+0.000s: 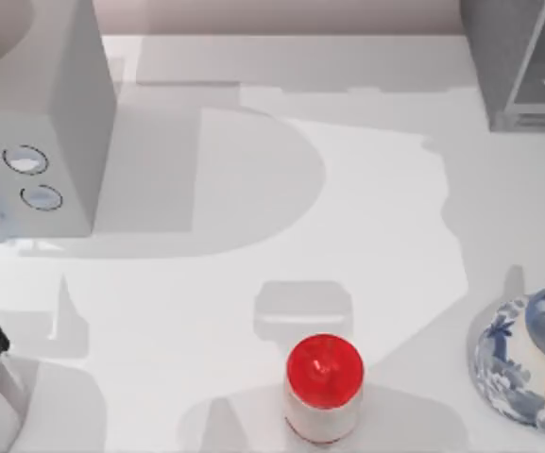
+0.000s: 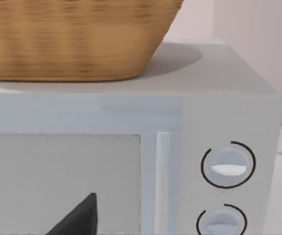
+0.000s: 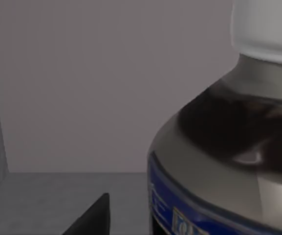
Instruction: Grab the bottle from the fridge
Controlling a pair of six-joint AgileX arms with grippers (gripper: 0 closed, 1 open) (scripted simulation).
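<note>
Right gripper (image 3: 89, 215) is inside the fridge (image 1: 518, 66), close beside the bottle (image 3: 228, 147) (grip state unclear); nothing lifted yet, retrieval remains.

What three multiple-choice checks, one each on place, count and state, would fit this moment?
1. Where does the fridge stand on the table?
A. far right corner
B. near left corner
C. centre

2. How many round dials does the grey box carry?
A. one
B. two
C. four

3. How does the bottle stand?
A. lying flat
B. upside down
C. upright

Answers: 1 A, the top view puts it at upper right. 2 B, two dials show on its front. 3 C, the right wrist view has its white cap above its dark body.
</note>
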